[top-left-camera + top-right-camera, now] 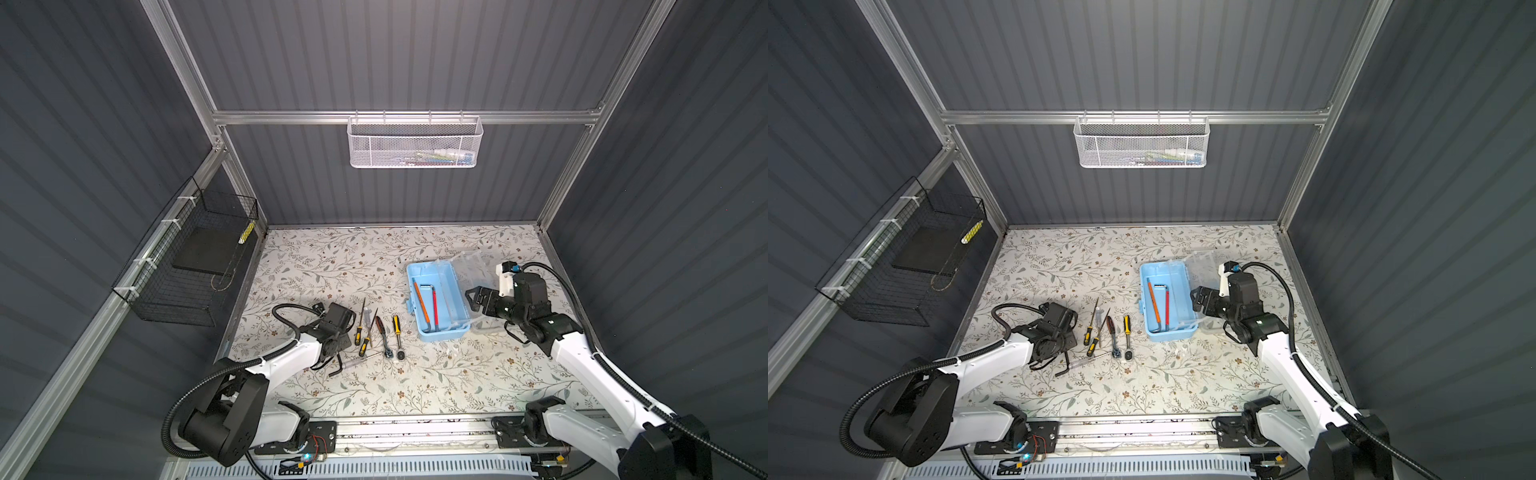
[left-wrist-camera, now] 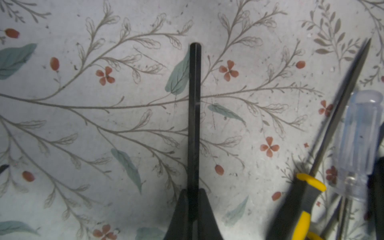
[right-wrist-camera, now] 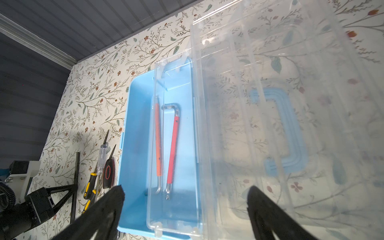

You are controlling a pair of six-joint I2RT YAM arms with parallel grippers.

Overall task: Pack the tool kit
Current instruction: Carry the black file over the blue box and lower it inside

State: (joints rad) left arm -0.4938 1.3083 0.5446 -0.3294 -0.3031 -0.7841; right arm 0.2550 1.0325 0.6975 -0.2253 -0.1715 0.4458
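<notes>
Two hex keys packed; left gripper pinches black hex key; right gripper wide open, empty; loose tools unpacked at 9 o'clock of box.

surface: table, floral-print top | toward right edge, mid-depth: light blue box, clear lid open on its right-edge side | beside box, nearer front edge: row of two yellow-black screwdrivers, two ratchets | front of row: clear-handled screwdriver, black hex key

Left end effector is pinched closed; right end effector gapes wide.
</notes>
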